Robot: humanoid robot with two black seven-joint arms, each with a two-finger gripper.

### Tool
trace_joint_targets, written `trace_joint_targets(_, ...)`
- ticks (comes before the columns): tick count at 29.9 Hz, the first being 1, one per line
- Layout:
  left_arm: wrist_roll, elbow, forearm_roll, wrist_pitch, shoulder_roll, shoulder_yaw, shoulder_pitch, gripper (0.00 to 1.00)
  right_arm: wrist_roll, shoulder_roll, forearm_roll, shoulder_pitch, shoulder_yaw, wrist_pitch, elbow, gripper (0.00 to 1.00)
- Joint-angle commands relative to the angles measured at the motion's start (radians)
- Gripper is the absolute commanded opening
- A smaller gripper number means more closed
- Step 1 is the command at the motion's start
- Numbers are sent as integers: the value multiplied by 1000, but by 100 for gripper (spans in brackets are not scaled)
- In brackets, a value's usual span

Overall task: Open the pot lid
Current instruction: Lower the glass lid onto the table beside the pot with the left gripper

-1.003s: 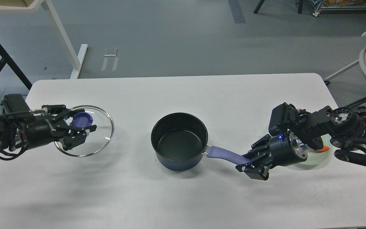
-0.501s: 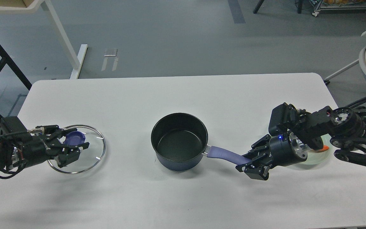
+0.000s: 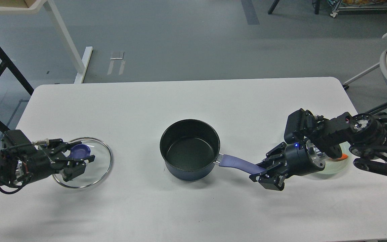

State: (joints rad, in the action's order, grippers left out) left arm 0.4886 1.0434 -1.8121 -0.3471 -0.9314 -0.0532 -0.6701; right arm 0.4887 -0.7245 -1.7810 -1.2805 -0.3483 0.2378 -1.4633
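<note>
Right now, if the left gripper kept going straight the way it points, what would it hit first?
The left gripper points right across the table, with the glass lid at its tip. Past the lid's rim comes bare white table, then probably the pot, though its height is hard to judge.

Pot [image 3: 189, 149]: on the table [image 3: 193, 101], between the two claws, open on top.
Pot handle [image 3: 239, 163]: runs from the pot toward the right gripper [image 3: 263, 171]; its far end sits between that claw's fingers.
Lid [image 3: 82, 162]: on the table at the left gripper [image 3: 79, 159], well apart from the pot, on the pot's left.
Lid knob [image 3: 80, 151]: inside the left claw's reach; contact probably, hard to tell.
Dish [image 3: 339, 164]: behind the right claw's wrist, mostly hidden.
</note>
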Motion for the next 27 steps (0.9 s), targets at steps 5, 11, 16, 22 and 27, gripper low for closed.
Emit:
trace_joint_targets(5,0,0,4,0,2,1,1,77,0,2,0,0,0,0,0,32)
trace_joint_targets(11,0,1,4,-1,2,1,0,93,0,0,0,0,0,0,0,33)
trace_joint_targets(16,0,7,54,0,-7,1,-2,99,0,2,-1,0,0,0,0,34)
trace_joint_targets(22,0,12,76,0,-9,-2,-2,99,0,5,0,0,0,0,0,34)
trace_joint_targets(27,0,12,77,2,-6,-2,-2,98,0,5,0,0,0,0,0,34)
